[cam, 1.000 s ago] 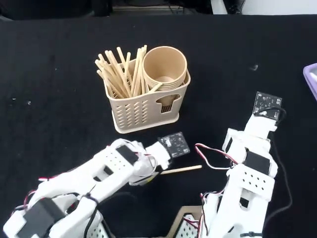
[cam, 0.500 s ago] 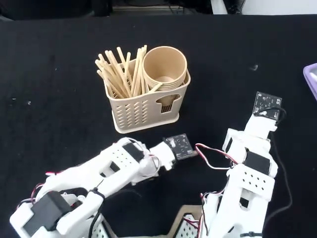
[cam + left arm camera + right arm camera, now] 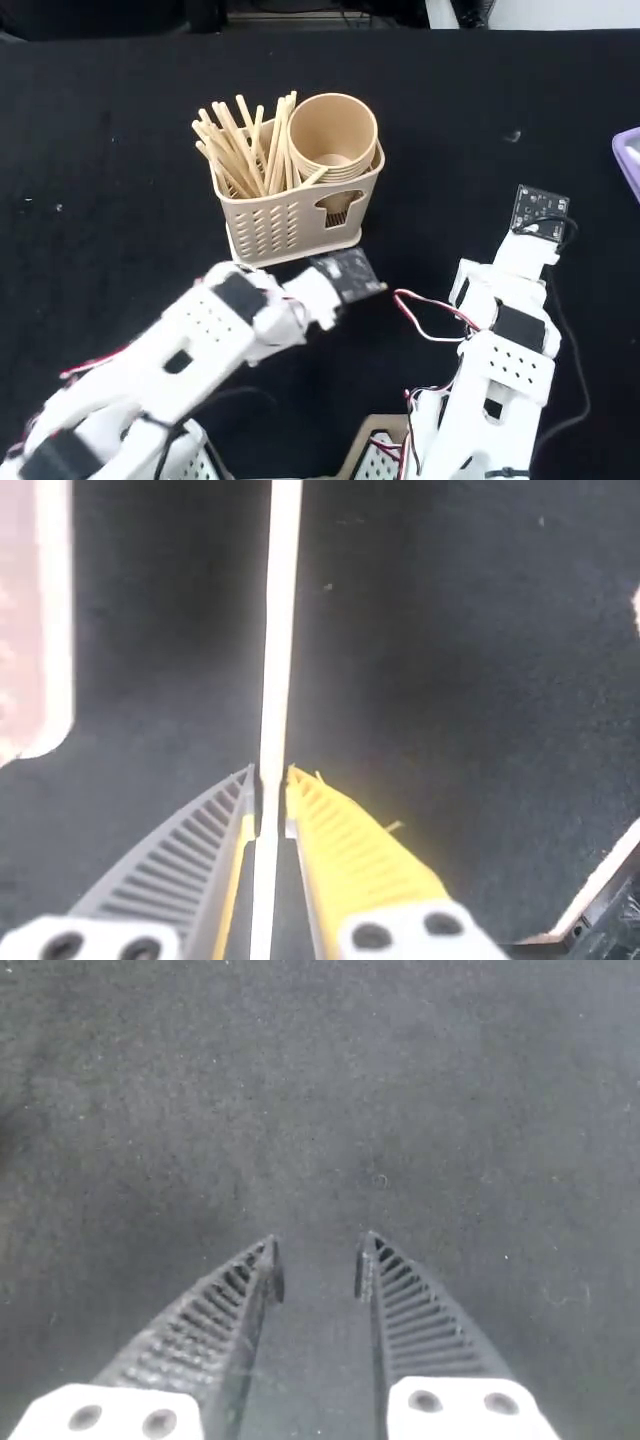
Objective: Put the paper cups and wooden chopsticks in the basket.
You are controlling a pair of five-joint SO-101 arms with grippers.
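1. I see one wooden chopstick (image 3: 277,630) pinched between the fingers of the left gripper (image 3: 268,772). It runs straight out past their tips above the black table (image 3: 480,680).
2. The other chopsticks (image 3: 243,148) stand bundled in one compartment of the basket (image 3: 290,225). The stacked paper cups (image 3: 333,135) sit upright in the compartment beside them.
3. From the high view, the left arm (image 3: 215,325) ends just beside the basket's near wall.
4. The right gripper (image 3: 318,1260) hangs over the table, fingers slightly parted with nothing between them. The right arm (image 3: 505,340) is well apart from the basket.
5. A purple object (image 3: 628,160) lies at the table's edge.
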